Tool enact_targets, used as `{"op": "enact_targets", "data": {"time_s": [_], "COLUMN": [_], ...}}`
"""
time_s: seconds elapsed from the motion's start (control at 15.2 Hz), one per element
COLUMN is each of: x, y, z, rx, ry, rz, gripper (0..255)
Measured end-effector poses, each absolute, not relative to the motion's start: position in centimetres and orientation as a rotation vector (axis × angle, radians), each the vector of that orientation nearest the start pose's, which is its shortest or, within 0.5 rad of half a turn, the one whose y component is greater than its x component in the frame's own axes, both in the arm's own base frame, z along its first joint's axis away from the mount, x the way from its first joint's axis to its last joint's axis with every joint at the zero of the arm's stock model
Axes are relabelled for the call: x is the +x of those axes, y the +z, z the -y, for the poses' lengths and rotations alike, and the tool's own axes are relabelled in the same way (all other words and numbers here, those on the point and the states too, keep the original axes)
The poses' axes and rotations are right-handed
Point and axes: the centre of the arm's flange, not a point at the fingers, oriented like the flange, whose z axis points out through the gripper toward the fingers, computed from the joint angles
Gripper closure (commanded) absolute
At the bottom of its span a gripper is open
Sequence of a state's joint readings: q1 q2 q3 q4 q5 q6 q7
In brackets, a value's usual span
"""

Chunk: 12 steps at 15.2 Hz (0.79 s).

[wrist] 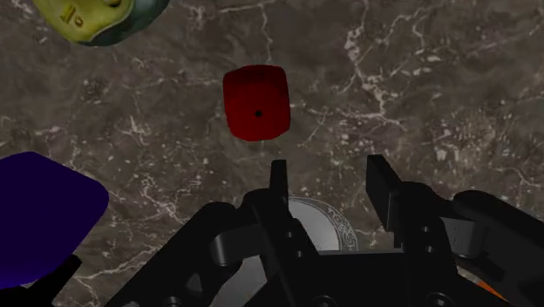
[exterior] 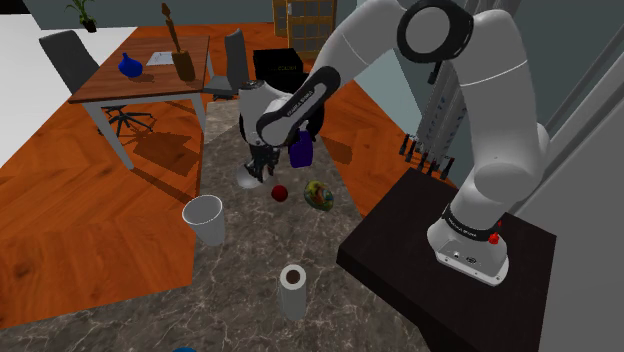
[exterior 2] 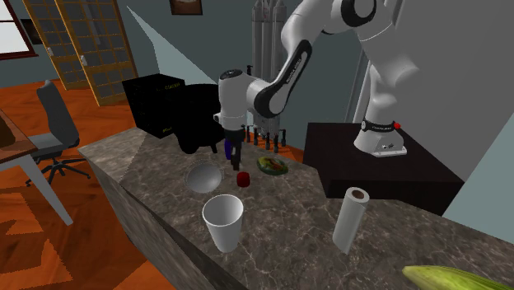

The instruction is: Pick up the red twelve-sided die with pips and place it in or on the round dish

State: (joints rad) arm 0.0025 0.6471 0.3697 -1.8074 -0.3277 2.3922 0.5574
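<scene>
Shoulder view, left to right on the marble desk (exterior: 240, 270): white cup (exterior: 204, 218), grey round dish (exterior: 248, 181), red die (exterior: 280, 192), mottled green-yellow object (exterior: 320, 195). A paper roll (exterior: 292, 290) stands nearer the camera and a dark blue object (exterior: 300, 150) sits behind the die. The black hand (exterior: 262, 168) hangs over the dish, pointing down. The die sits on the desk just beside the dish, not touching it, between the dish and the mottled object. Second exterior view shows the gap between dish (exterior 2: 203, 176) and die (exterior 2: 243, 179) more plainly, with the cup in front and the roll off to its right. It adds a yellow-green thing (exterior 2: 453, 278) at its lower right corner. Wrist view adds the grip: the fingers (wrist: 281, 187) stand apart with nothing between them, so the hand is open and empty. There the die (wrist: 256, 103) lies beyond the fingertips, clear of them, one dark pip on its face, and the dish rim shows under the hand.
</scene>
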Motion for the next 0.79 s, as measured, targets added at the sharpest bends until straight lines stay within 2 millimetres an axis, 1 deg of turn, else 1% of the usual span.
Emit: {"op": "enact_targets", "data": {"time_s": [0.26, 0.33, 0.4, 0.46, 0.53, 0.66, 0.79], "x": [66.3, 67.6, 67.6, 67.6, 67.2, 65.7, 64.2], "y": [20.2, 20.1, 20.1, 20.1, 19.7, 18.4, 16.5], "z": [-20.4, -19.8, -19.7, -19.7, -19.6, -19.4, -18.6], "rx": [-3.143, -3.143, -3.144, -3.144, -3.144, -3.144, -3.143], "ry": [0.003, 0.002, 0.003, 0.003, 0.003, 0.004, 0.005], "rz": [-0.017, -0.017, -0.018, -0.017, -0.03, -0.074, -0.126], "gripper": [255, 255, 0, 0, 0, 0, 0]}}
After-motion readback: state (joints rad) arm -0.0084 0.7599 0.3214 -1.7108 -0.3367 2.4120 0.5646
